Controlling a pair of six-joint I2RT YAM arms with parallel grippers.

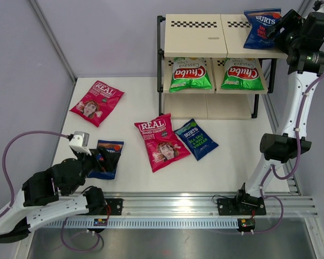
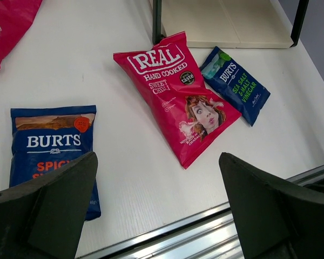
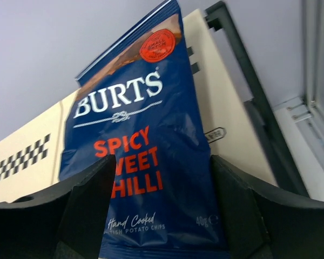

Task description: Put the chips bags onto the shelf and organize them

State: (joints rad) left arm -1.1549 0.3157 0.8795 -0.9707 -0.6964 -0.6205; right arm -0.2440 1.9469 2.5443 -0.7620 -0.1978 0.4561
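The right tool (image 3: pixel 162 161) reaches to the top tier of the three-tier shelf with black metal frame and beige boards (image 1: pixel 194 32). A small dark blue "BURTS" chips bag (image 1: pixel 262 27) lies flat there on the right-hand half. The jaws stand wide apart on either side of the bag's lower end. They do not appear to pinch it, so the step in hand looks like the letting-go.

To do it well, the tool should open fully and then lift a little before drawing back along the bag's length. That way neither finger drags the glossy film (it would slide easily on the smooth board). The bag's near end sits close to the board's front edge, so any pull toward the arm could tip it off.

The black frame post (image 3: pixel 243 70) stands close on the right, leaving little room sideways. The left half of the top board is bare, and so is the bottom board. Two green-and-white "Chuba" bags (image 1: pixel 190 74) fill the middle tier.

The left tool (image 2: pixel 157 159) gapes fully open and empty well above the white worktop (image 1: pixel 135 108), over another blue "BURTS" bag (image 2: pixel 51 145). Two pink-red "REAL" bags (image 1: pixel 162 141) lie well apart, with a third blue one (image 1: pixel 196 139) close beside one of them.
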